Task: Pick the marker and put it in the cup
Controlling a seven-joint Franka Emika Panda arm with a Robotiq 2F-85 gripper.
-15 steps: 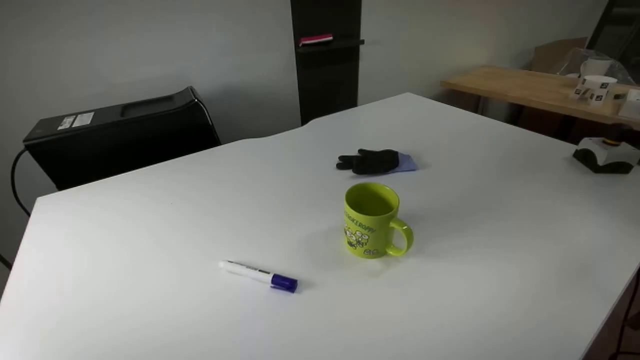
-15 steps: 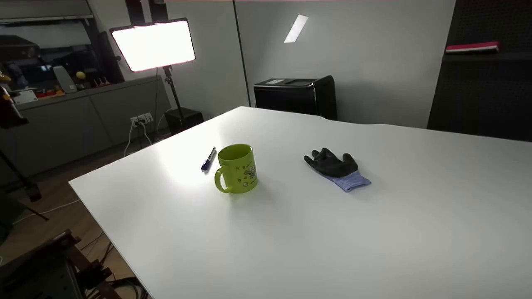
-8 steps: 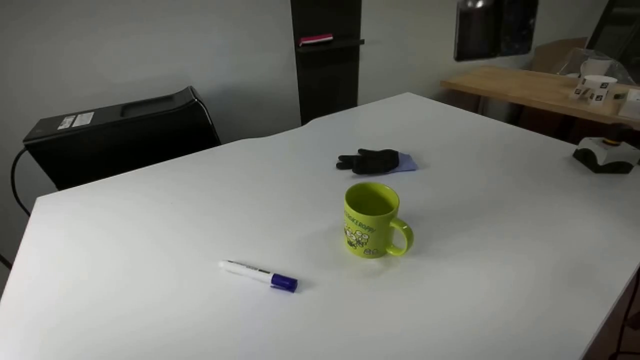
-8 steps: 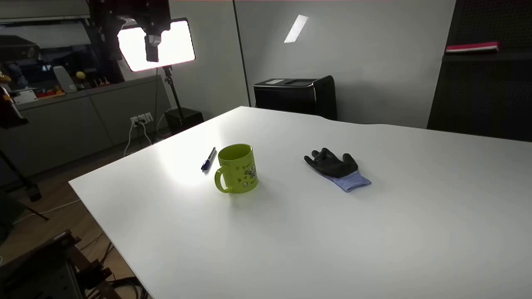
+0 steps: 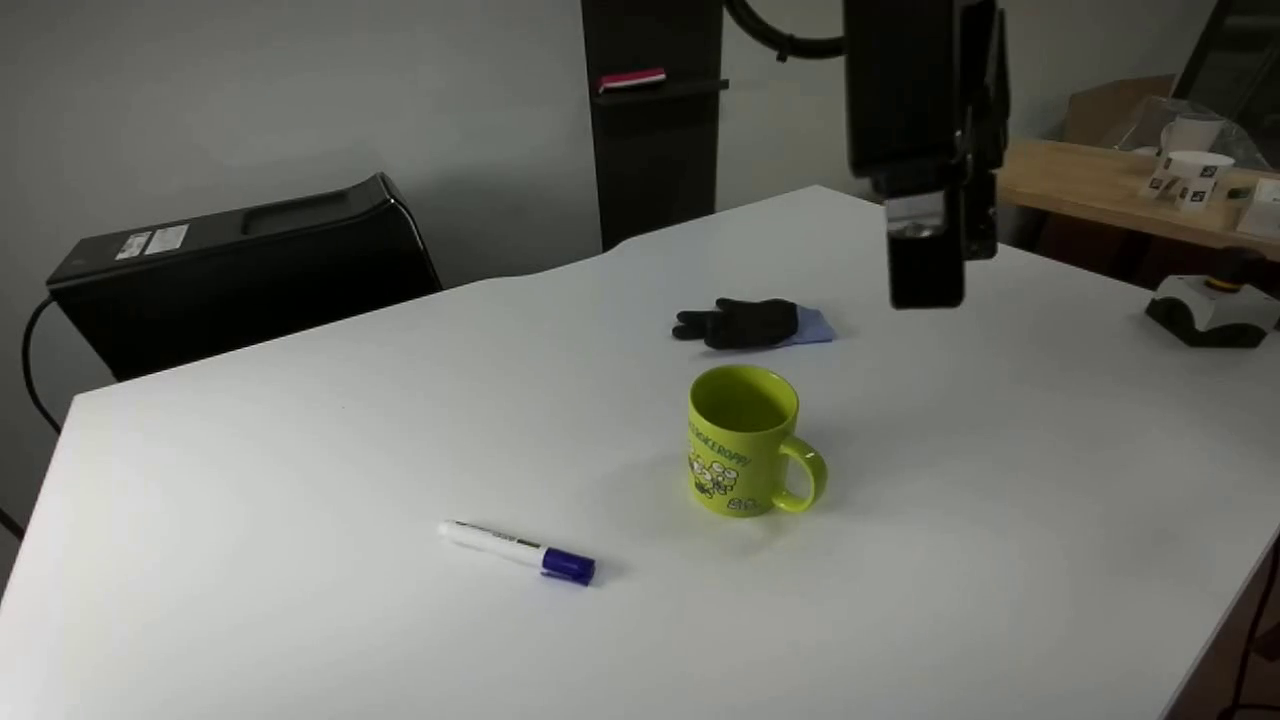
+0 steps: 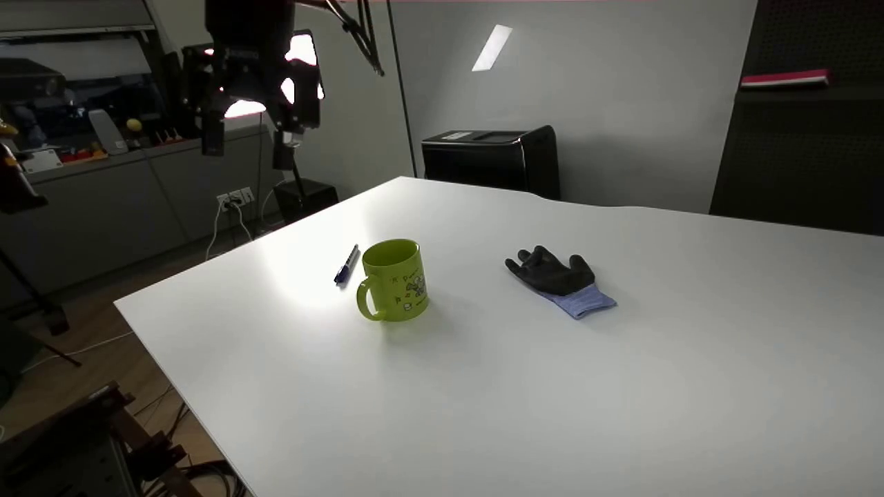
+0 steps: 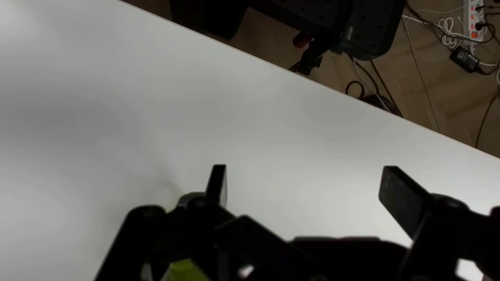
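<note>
The marker [image 5: 492,542], white with a blue-purple cap, lies flat on the white table in both exterior views [image 6: 347,264]; it does not show in the wrist view. The lime-green mug [image 5: 735,465] stands upright near the marker's cap end, its handle pointing away from the marker in an exterior view [image 6: 397,293]. Parts of the mug show behind the left finger in the wrist view [image 7: 184,271]. My gripper [image 5: 945,255] hangs in the air above the table's height, fingers down, apart from both things. Its fingers are wide apart with nothing between them, in an exterior view [image 6: 248,146] and the wrist view [image 7: 308,185].
A black glove with a lilac cuff [image 5: 755,325] lies beyond the mug, also in an exterior view [image 6: 559,278]. A white-and-black box with a button [image 5: 1212,308] sits at the far table side. The table edge [image 7: 289,71] crosses the wrist view. A black case [image 5: 250,275] stands behind the table.
My gripper has come down into both exterior views, moving leftward and lower over the last half second in the view with the black case at left. The marker, mug and glove have not moved.
</note>
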